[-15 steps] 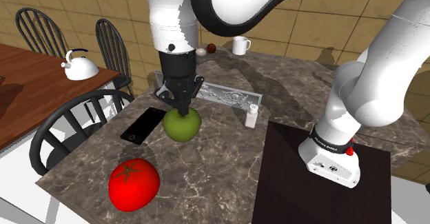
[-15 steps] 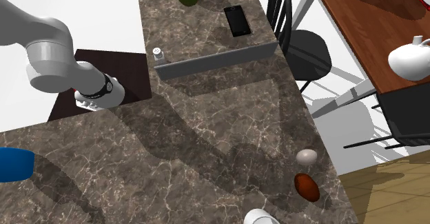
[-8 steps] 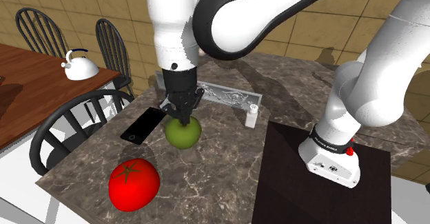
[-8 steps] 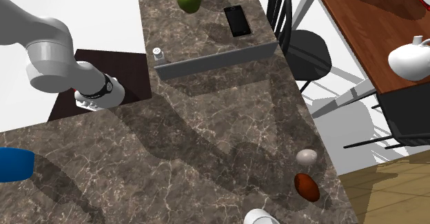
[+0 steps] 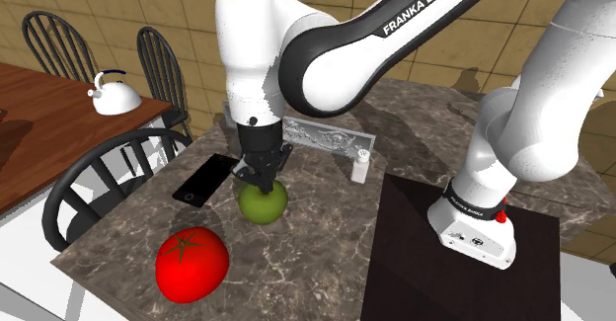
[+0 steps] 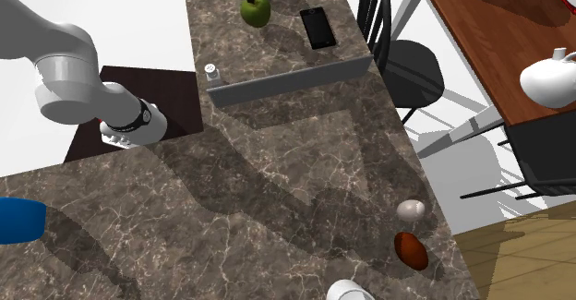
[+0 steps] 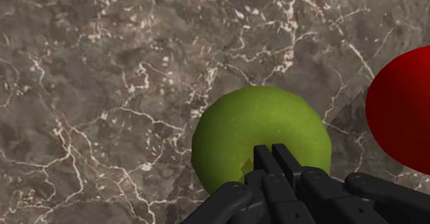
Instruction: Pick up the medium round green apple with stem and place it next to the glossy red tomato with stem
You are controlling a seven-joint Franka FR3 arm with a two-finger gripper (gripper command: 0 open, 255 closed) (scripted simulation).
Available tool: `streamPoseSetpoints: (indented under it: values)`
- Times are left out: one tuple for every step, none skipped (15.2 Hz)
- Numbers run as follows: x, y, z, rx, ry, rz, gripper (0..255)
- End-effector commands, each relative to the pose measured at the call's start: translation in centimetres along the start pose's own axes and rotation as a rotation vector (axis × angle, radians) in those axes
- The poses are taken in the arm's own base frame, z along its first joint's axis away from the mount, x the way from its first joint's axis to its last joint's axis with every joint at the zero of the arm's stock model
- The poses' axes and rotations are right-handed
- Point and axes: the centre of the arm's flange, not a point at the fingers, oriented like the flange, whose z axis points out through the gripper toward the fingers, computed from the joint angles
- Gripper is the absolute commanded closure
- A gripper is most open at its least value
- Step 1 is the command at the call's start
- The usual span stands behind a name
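Gripper (image 5: 265, 184) closed on top of green apple (image 5: 263, 205), phone (image 5: 205, 181) beside, red tomato (image 5: 192, 264) near

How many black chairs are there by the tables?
3. The near chair is pushed up to the marble counter; the middle chair and the far chair stand behind it, beside the wooden table. More could be hidden out of view.

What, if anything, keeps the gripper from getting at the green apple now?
Likely nothing: the gripper sits on top of the green apple, fingers together there; phone and red tomato lie apart from it.
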Motion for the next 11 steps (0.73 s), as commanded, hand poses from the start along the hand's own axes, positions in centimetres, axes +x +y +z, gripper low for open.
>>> streamPoseSetpoints:
  values:
    - [-0.07,-0.01,0.47,0.001,0.000,0.000,255]
    - [-0.07,-0.01,0.47,0.001,0.000,0.000,255]
    - [-0.07,-0.01,0.47,0.001,0.000,0.000,255]
    - [-0.07,-0.01,0.47,0.001,0.000,0.000,255]
    - [-0.07,-0.01,0.47,0.001,0.000,0.000,255]
    - [-0.07,-0.01,0.47,0.001,0.000,0.000,255]
    - [-0.07,-0.01,0.47,0.001,0.000,0.000,255]
    - [-0.07,-0.01,0.47,0.001,0.000,0.000,255]
    - [-0.07,-0.01,0.47,0.001,0.000,0.000,0]
    - [-0.07,-0.01,0.48,0.001,0.000,0.000,0]
    - [-0.07,-0.01,0.47,0.001,0.000,0.000,0]
